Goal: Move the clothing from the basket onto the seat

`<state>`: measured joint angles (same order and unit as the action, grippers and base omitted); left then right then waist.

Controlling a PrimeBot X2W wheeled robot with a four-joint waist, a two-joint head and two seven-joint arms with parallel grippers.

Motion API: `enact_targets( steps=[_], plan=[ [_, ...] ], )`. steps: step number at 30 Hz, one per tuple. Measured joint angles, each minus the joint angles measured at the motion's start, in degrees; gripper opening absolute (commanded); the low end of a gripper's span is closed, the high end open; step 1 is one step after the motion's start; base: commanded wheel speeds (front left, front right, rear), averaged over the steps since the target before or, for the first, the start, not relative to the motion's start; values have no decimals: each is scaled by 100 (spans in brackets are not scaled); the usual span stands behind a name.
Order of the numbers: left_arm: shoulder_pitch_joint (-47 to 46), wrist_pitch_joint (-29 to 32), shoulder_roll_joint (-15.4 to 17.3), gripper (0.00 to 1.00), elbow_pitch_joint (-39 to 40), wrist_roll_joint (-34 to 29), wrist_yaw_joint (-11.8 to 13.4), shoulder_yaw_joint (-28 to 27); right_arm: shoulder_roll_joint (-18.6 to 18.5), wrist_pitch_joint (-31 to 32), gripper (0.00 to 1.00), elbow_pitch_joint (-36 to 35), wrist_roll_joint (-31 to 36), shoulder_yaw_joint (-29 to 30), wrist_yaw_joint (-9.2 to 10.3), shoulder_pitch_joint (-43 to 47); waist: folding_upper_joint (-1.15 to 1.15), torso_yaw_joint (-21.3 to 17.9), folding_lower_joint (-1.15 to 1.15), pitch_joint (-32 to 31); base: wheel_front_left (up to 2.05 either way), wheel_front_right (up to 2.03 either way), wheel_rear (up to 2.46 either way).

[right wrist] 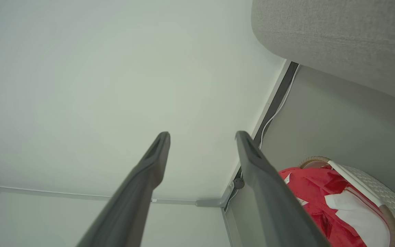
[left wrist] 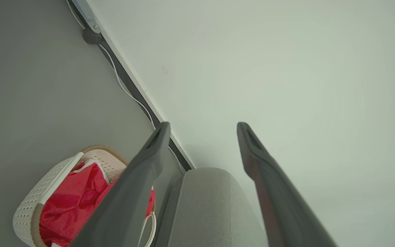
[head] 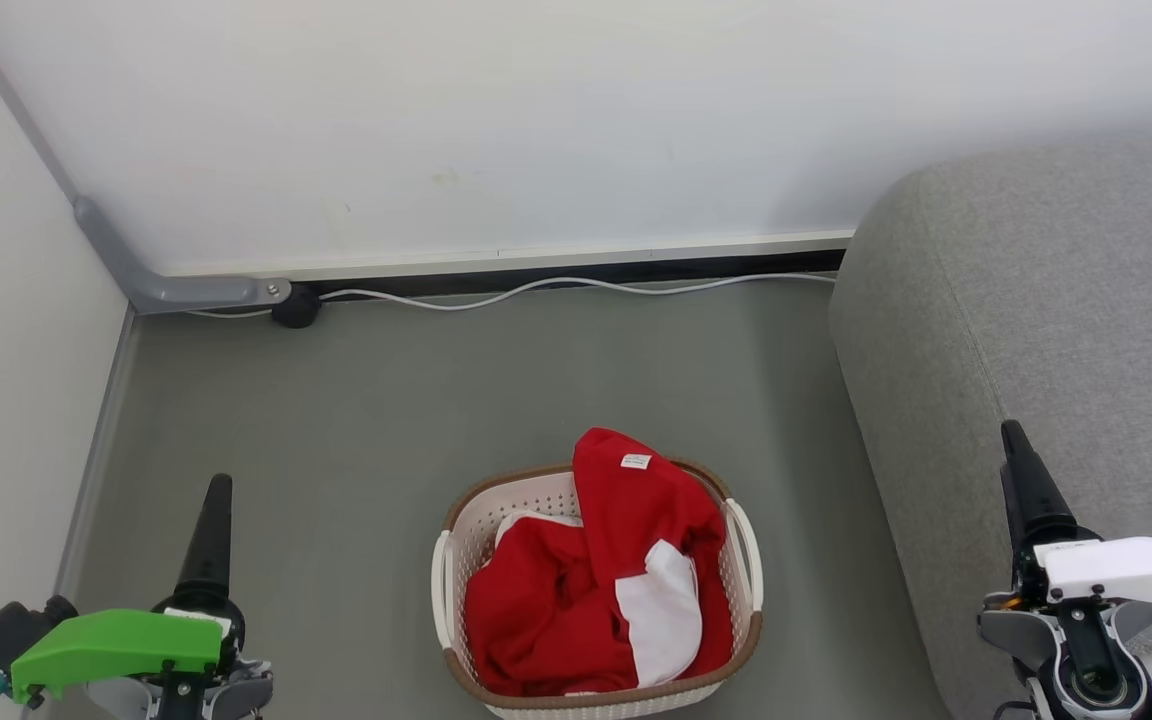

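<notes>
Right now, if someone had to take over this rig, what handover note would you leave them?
Left gripper: open, empty, left of the basket.
Right gripper: open, empty, right of the basket, near the seat.
Clothing: red and white, piled in the basket, which stands on the floor beside the seat.
Done: nothing yet.
Left: grasp the clothing, lift it out, lay it on the seat.

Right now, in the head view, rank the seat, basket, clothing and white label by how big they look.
1. seat, largest, though cut off by the frame edge.
2. basket.
3. clothing, nearly filling the basket, so a close call.
4. white label, smallest by far.
</notes>
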<state>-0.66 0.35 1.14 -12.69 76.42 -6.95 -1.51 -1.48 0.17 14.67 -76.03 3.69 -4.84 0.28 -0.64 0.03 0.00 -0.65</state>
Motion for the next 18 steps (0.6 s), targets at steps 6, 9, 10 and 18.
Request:
enact_targets(
  steps=[6, 9, 10, 18],
  plan=[
    [1, -118, 89, 100, 185, -654, 51, 108, -36, -123, 100, -134, 630, -186, 98, 0, 0, 7, 0, -8, 0, 0, 0],
    [2, -180, 138, 100, 252, -1007, 100, 177, -40, -175, 100, -175, 912, -268, 146, 1, 0, 10, 0, -12, 0, 0, 0],
    [4, -192, 152, 100, 267, -1106, 101, 197, -46, -196, 100, -190, 1023, -303, 153, 1, 0, 11, 0, -14, 0, 0, 0],
    [45, -353, 215, 100, 381, -1979, 200, 383, -62, -326, 100, -275, 1751, -525, 263, 29, 0, 11, 0, -25, 0, 0, 0]
  ],
)
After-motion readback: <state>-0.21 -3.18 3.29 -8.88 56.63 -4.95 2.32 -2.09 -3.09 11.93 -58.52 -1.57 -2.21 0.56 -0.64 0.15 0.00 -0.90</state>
